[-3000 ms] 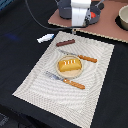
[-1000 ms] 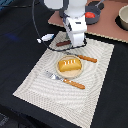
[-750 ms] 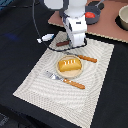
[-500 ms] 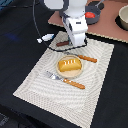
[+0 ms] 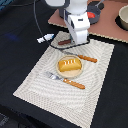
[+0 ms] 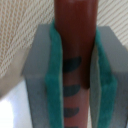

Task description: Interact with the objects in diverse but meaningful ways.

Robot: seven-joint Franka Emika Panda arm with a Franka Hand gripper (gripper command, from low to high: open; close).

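Teal rubbery pads of the pincer [image 6: 75,75] clench a smooth brown sausage [image 6: 75,45] (cylindrical, dark-striped) above woven matting [image 5: 95,70].

Count on the bench [image 5: 20,55]: one placemat [image 5: 55,95]; one round beige plate [image 5: 71,73] carrying one golden-yellow bread loaf [image 5: 69,64]; one knife [image 5: 83,58]; one fork [image 5: 66,81]; one brown sausage [image 6: 75,55]; one small white-blue piece [image 5: 44,38]; one red tomato [image 5: 91,14]; one blue-grey frying pan [image 5: 95,19]; one pot [image 5: 123,17], partly cut off at the frame edge.
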